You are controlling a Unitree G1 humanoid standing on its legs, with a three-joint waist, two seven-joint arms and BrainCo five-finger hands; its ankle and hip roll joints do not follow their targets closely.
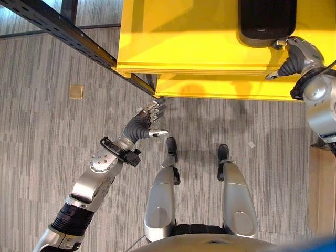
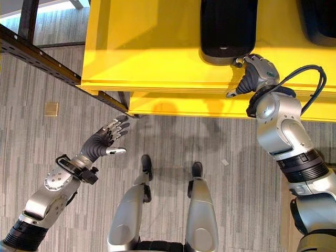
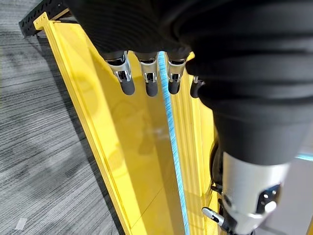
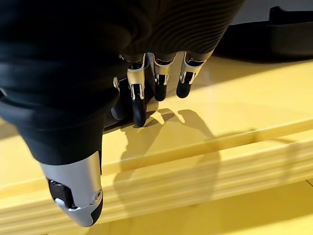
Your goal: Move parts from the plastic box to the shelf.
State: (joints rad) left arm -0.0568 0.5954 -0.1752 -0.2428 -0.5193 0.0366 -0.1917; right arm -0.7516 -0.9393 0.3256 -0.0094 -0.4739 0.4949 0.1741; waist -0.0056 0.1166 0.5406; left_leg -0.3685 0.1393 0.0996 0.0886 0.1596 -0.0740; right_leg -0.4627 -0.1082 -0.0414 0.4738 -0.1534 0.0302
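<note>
Two hands are working apart: the left hand (image 1: 140,125) is hovering over the floor with fingers spread, holding nothing, just beside the dark shelf rail (image 1: 63,31). The right hand (image 2: 255,72), fingers relaxed, is reaching onto the yellow surface (image 2: 147,47) toward a black part (image 2: 227,29), probably rigid, smooth and light; gripping its near rounded end seems best.

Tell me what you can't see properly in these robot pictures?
- The black part on the yellow shelf: its far end is cut off by the top edge of both eye views.
- A second black part: cut off by the right eye view's corner.
- Right hand: whether its fingers touch the part is hidden under its dark cover.
- Left hand: open, holding nothing, over the floor.
</note>
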